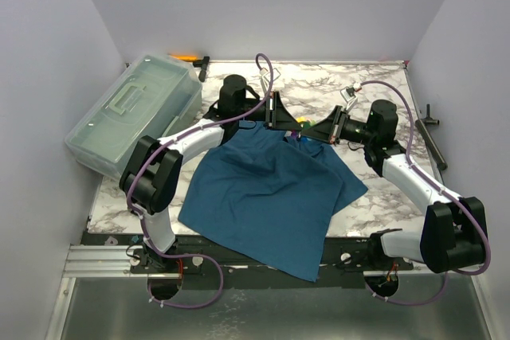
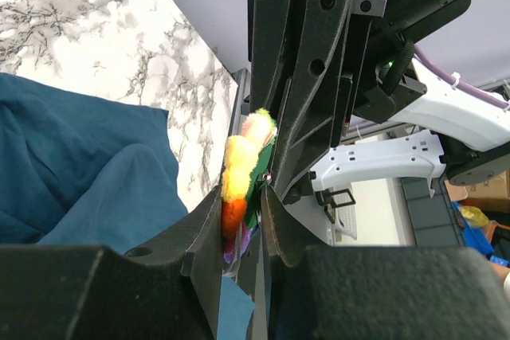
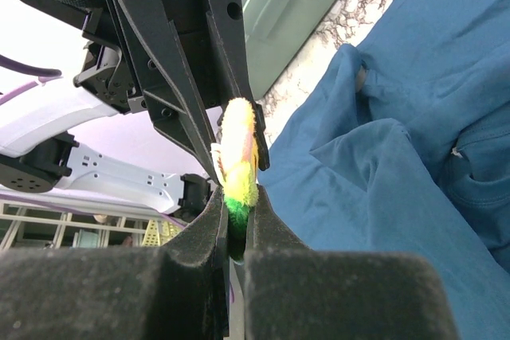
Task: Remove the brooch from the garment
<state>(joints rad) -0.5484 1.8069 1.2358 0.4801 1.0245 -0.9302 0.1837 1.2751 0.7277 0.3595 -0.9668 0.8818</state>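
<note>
The brooch (image 3: 239, 145), a small fuzzy flower of yellow, orange and green, sat just above centre in the overhead frame, at the upper edge of the dark teal T-shirt (image 1: 271, 197). The right hand (image 3: 237, 227) pinched it tight. The left hand (image 2: 243, 228) flanked it with narrow jaws, grip unclear.

The brooch (image 2: 237, 185) shows yellow, orange, green and purple. The shirt (image 1: 271, 197) is plain dark teal. My right fingers (image 3: 191, 276) are black. The worktop (image 1: 315, 87) is white marble, grey-veined. The box (image 1: 131, 117) is translucent pale green.
</note>
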